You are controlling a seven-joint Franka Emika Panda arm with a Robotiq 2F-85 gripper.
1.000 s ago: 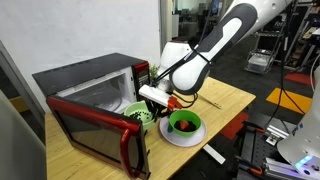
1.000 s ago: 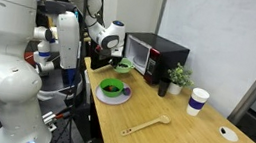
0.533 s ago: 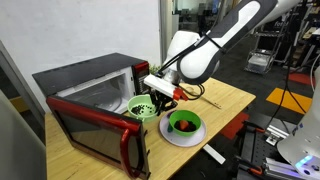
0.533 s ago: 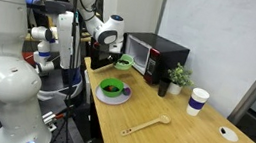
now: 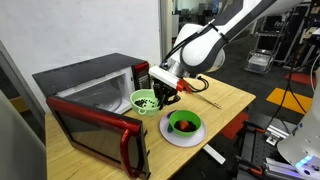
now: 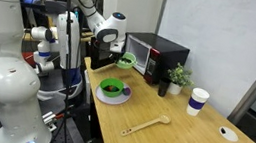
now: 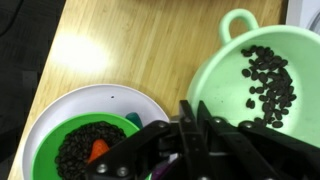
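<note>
Two green bowls are showing under your wrist. You are pinching the rim of the light green bowl (image 7: 232, 62) with the gripper (image 7: 190, 118), fingers pressed together on it. It is hanging clear of the wooden table (image 7: 130, 50), with dark beans (image 7: 268, 85) lying inside. Just beside it, the darker green bowl (image 7: 50, 150) is sitting on a white plate (image 7: 55, 110). Behind them, the microwave (image 5: 90, 80) is standing with its door (image 5: 95, 135) hanging open. Farther along the table, a wooden spoon (image 6: 147, 125) and a paper cup (image 6: 198, 100) are resting.
</note>
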